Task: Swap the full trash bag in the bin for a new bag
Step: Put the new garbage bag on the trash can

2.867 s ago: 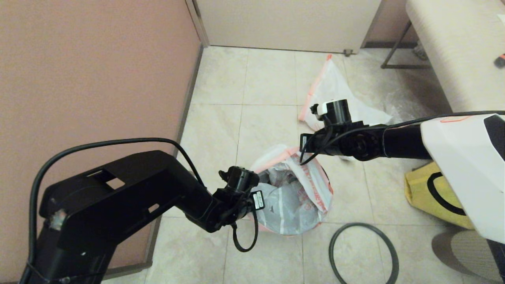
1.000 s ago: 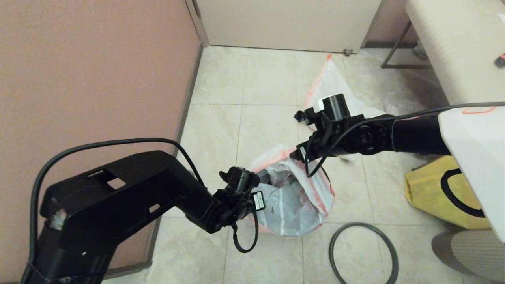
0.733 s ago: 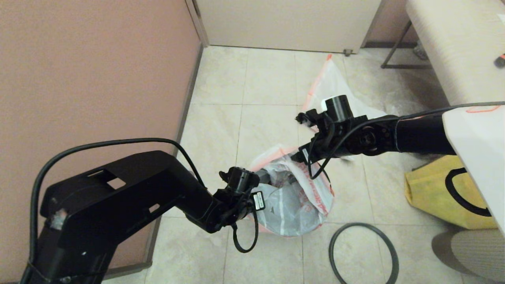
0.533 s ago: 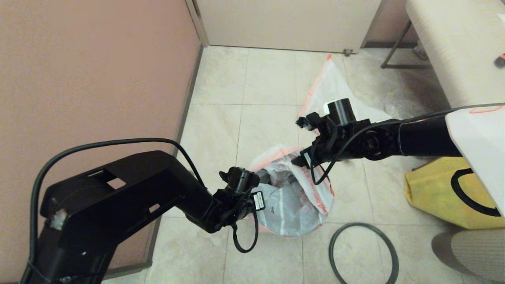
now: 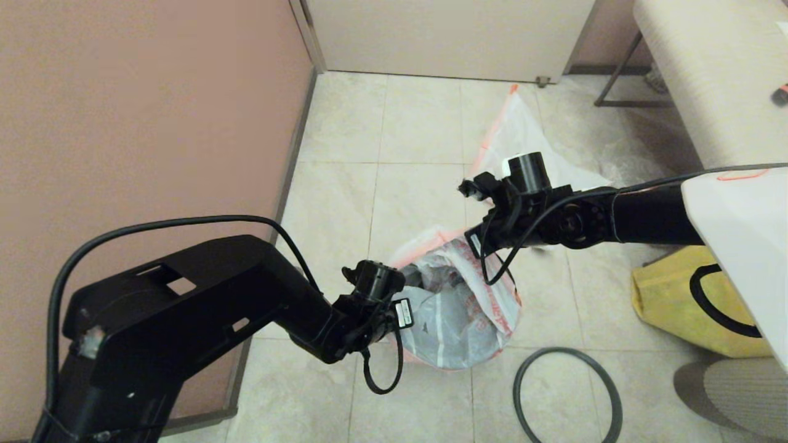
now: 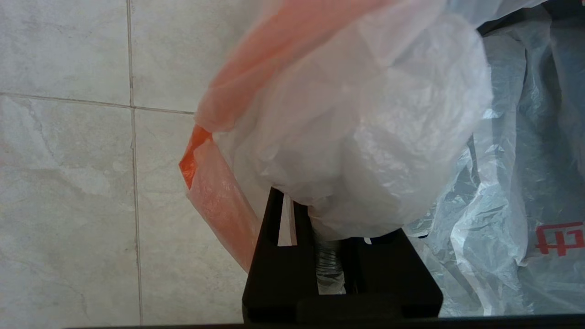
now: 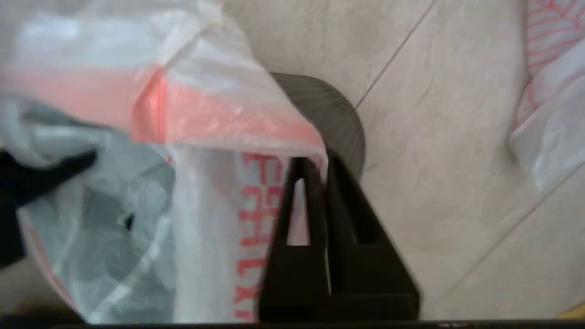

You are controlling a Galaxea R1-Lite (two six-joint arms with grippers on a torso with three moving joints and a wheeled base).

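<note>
The bin point(image 7: 339, 119) stands on the tiled floor, almost wholly wrapped by the full trash bag point(image 5: 458, 311), white with an orange-red hem and red print. Crumpled waste shows through its mouth. My left gripper point(image 6: 320, 208) is at the bin's left rim, shut on a bunched fold of that bag point(image 6: 365, 137). My right gripper point(image 5: 477, 243) is at the far rim, and its jaws point(image 7: 320, 161) are shut on the hem point(image 7: 228, 121), which is lifted off the rim. The new bag point(image 5: 523, 138) lies on the floor behind the bin.
The bin's thin dark ring point(image 5: 561, 351) lies on the floor at the front right. A yellow tote point(image 5: 665, 301) sits to the right, with a clear wrinkly bag point(image 5: 628, 163) beyond it under a pale bench point(image 5: 708, 74). A pink wall point(image 5: 154, 123) runs close on the left.
My right gripper has come in over the far rim and closed from open onto the bag's hem. The left arm and its grip have not moved.
</note>
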